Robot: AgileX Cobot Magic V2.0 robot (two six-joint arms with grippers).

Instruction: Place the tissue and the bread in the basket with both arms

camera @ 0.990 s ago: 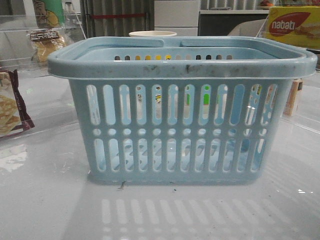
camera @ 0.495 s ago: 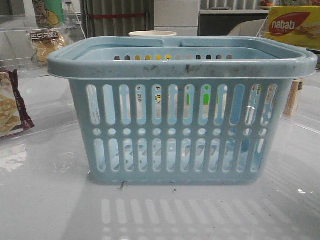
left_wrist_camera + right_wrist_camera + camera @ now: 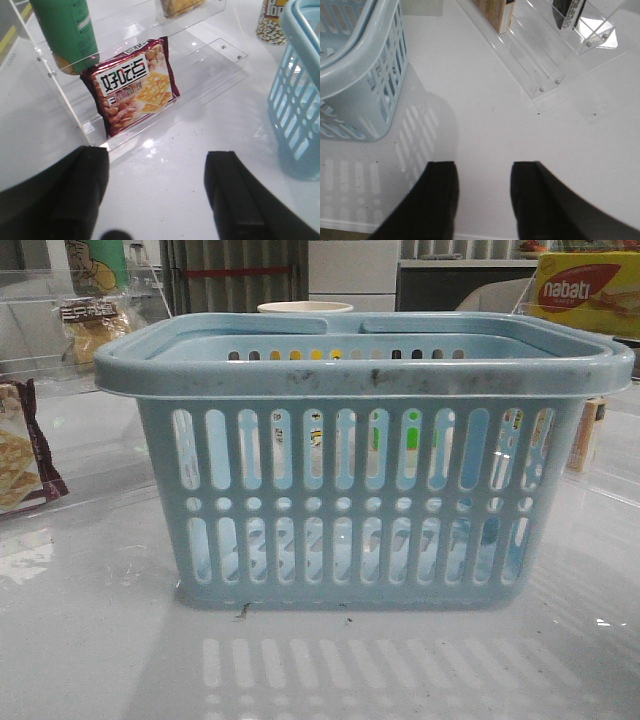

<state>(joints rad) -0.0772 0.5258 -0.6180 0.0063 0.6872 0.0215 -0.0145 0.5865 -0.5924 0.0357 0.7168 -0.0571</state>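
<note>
Basket (image 3: 365,460) mid-table, nothing in it. Left gripper (image 3: 155,195) and right gripper (image 3: 484,195): jaws apart, empty, low over bare table. Bread (image 3: 90,328) far left on shelf; tissue not clearly seen. Best approached level, clear of cracker packet (image 3: 134,90) and shelf edges.

Glossy white table (image 3: 90,660): basket (image 3: 360,500) centre, clear acrylic racks (image 3: 540,65) flanking.
</note>
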